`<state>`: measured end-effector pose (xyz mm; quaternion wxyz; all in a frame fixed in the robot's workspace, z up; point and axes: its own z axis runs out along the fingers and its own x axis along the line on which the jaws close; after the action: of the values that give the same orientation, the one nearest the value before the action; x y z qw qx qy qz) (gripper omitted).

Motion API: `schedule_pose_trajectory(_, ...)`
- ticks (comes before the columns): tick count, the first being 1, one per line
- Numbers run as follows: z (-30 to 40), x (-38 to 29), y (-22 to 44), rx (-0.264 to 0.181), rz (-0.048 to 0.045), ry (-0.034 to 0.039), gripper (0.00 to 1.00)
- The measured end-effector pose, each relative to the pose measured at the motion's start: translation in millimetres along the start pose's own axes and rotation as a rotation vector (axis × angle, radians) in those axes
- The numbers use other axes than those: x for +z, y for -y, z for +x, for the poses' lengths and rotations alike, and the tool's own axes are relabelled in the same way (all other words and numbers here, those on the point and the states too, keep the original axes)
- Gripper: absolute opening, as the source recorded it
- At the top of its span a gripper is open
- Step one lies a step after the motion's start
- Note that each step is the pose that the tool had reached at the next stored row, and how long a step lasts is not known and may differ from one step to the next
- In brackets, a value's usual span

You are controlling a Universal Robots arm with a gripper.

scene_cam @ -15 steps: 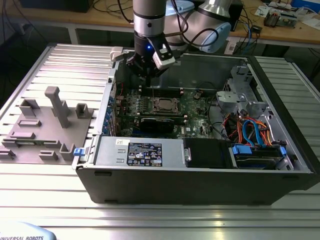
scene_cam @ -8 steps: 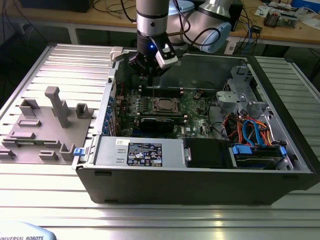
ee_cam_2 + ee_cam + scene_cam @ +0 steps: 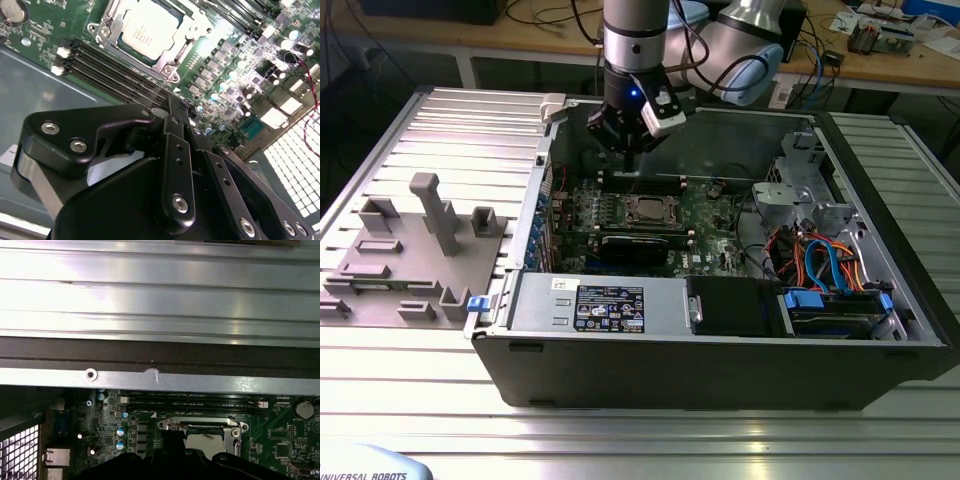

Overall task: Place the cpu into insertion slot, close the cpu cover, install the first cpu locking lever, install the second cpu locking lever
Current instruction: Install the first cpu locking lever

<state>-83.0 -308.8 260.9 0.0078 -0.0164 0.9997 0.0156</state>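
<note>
Black end effector (image 3: 186, 111) links sit closest in the second wrist view, fingers pressed together with nothing between them, hovering above the memory slots (image 3: 115, 67) just beside the socket. Seated in the insertion slot (image 3: 114, 44), the cpu (image 3: 147, 27) lies flat with the cpu cover (image 3: 167, 59) framing it, which suggests placement is done. All of this sits inside the open computer case (image 3: 720, 360) on the ribbed metal surface (image 3: 640, 430).

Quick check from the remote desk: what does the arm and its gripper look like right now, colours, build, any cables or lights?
The arm is a silver-grey metal tube with a pale blue joint cap. Its wrist carries a small lit blue dot, a small white box and black cables. The gripper is matte black, built of angular linkage plates fastened with silver screws, with narrow fingers.
</note>
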Motion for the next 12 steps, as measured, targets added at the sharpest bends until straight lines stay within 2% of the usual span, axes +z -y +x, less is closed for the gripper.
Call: schedule_pose_trajectory(12,-0.5,0.3,0.0,0.0,0.0001,-0.0001,0.11)
